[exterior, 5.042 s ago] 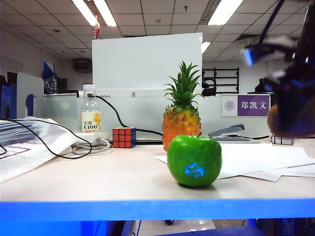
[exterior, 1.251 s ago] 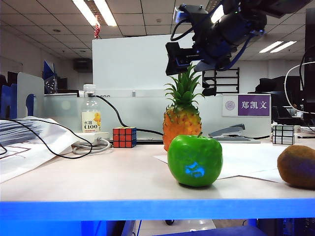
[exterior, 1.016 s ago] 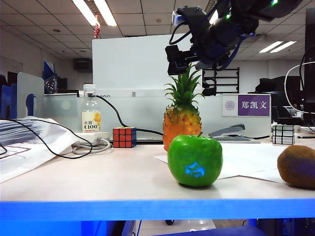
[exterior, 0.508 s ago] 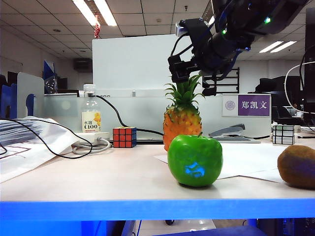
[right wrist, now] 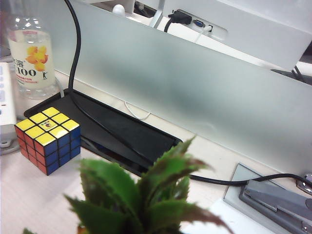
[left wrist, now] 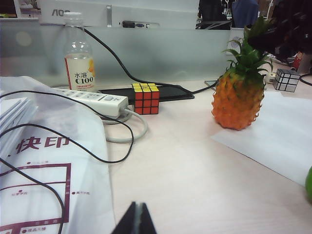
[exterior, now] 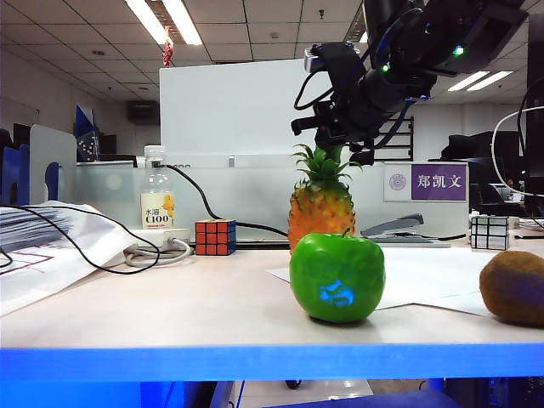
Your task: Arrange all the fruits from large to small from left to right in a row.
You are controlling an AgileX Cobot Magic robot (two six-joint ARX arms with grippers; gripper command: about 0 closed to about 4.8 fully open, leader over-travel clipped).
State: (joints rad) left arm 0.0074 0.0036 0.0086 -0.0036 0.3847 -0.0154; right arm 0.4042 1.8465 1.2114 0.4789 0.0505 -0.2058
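The pineapple (exterior: 321, 217) stands at the back of the table, orange-yellow with a green crown. My right gripper (exterior: 327, 136) comes down from the upper right and is shut on the top of that crown. In the right wrist view the crown leaves (right wrist: 146, 200) fill the space at the jaws and hide the fingers. The glossy green apple (exterior: 337, 276) sits in front of the pineapple near the table's front edge. The brown kiwi (exterior: 512, 287) lies at the far right. My left gripper (left wrist: 138, 219) is shut and empty, low over the table on the left, well away from the pineapple (left wrist: 239, 102).
A Rubik's cube (exterior: 214, 237) and a drink bottle (exterior: 156, 200) stand to the left of the pineapple, by a power strip (exterior: 157, 242) with cables. A plastic bag (exterior: 51, 246) covers the left side. Paper sheets (exterior: 442, 280), a stapler (exterior: 395, 229) and a mirror cube (exterior: 489, 231) are on the right.
My right gripper has come down onto the pineapple's crown and closed on it. The pineapple has shifted slightly to the right. The apple, the kiwi and the left gripper have stayed put.
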